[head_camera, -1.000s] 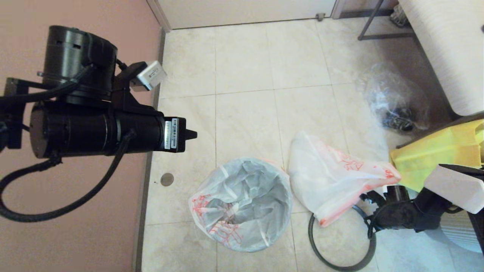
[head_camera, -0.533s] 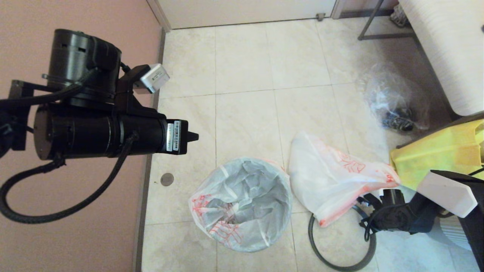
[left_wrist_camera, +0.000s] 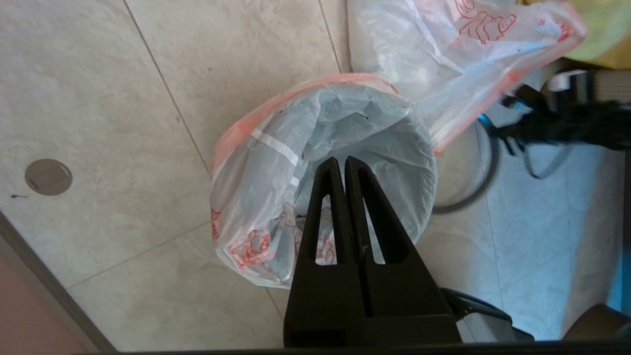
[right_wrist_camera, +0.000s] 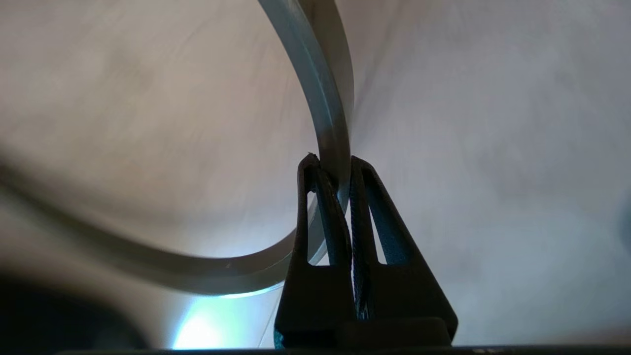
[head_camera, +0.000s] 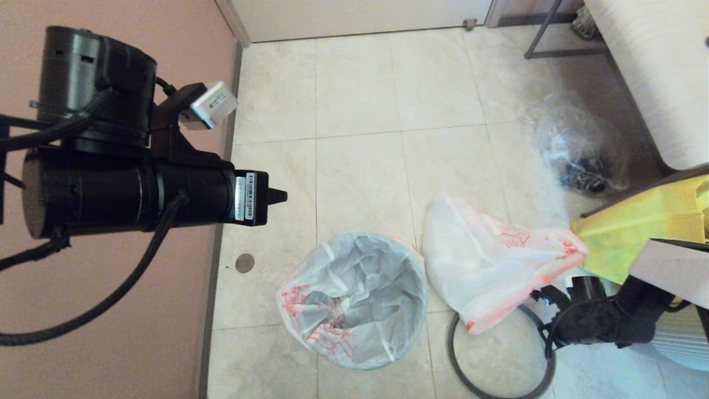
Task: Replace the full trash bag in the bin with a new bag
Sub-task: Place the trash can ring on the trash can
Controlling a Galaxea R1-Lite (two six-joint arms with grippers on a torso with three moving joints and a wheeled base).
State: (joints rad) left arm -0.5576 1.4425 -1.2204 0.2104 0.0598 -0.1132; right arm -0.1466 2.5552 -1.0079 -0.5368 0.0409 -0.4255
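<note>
No text can be read with certainty. A white sticker (head_camera: pixel 245 197) on the end of the left arm's black housing carries a barcode and small print, too fine to read. A second label on the grey camera module (head_camera: pixel 209 104) above it is likewise illegible. The white bag lining the bin (head_camera: pixel 354 299) and the loose white bag (head_camera: pixel 487 260) beside it bear red printed markings that cannot be deciphered.

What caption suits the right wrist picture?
The right tool shut on the dark-grey hoop, just above the floor.
</note>
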